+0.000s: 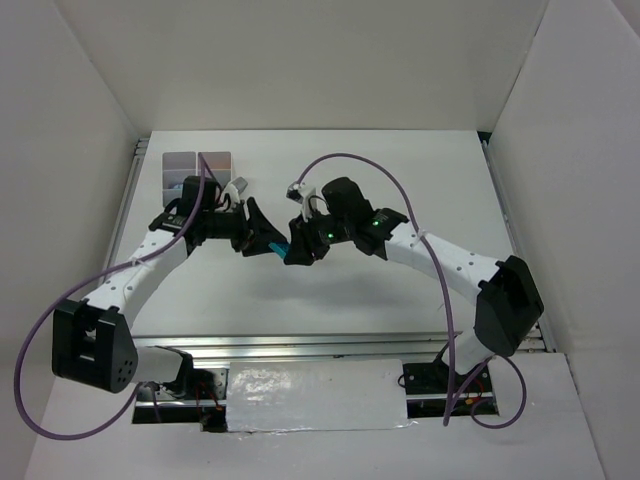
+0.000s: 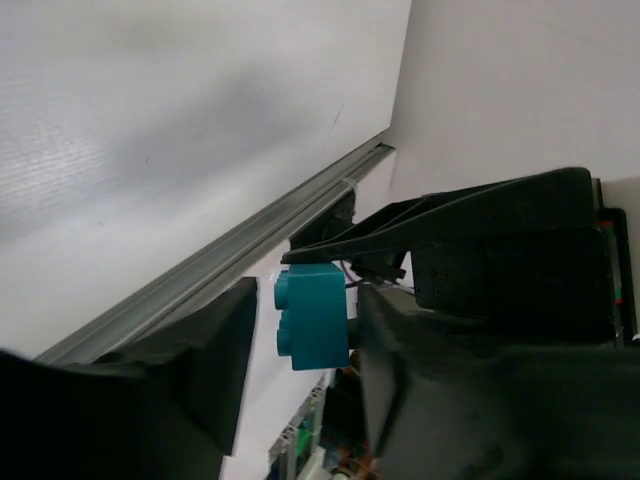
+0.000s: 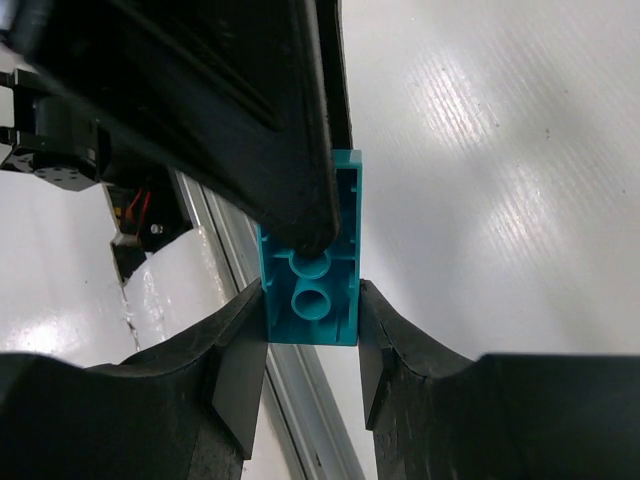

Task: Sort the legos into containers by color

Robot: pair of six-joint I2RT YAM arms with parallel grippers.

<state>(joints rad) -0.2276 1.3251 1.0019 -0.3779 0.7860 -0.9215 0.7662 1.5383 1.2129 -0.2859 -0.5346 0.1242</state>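
Note:
A teal lego [image 1: 277, 246] hangs in mid-air between my two grippers above the table's middle. My right gripper [image 3: 312, 335] is shut on it: both pads press the sides of the teal lego [image 3: 310, 300], whose hollow underside faces the camera. My left gripper [image 2: 305, 335] stands open around the same teal lego [image 2: 312, 318], with a gap between the studs and its left finger [image 2: 215, 350]. In the top view the left gripper [image 1: 260, 238] and the right gripper [image 1: 292, 247] meet tip to tip. The tray of containers [image 1: 182, 162] lies at the far left, partly hidden by the left arm. A few blue legos show in the tray.
White walls enclose the table on three sides. A metal rail [image 1: 330, 345] runs along the near edge and another [image 1: 135, 190] along the left. Purple cables loop from both arms. The left gripper's finger [image 3: 250, 110] fills the upper left of the right wrist view.

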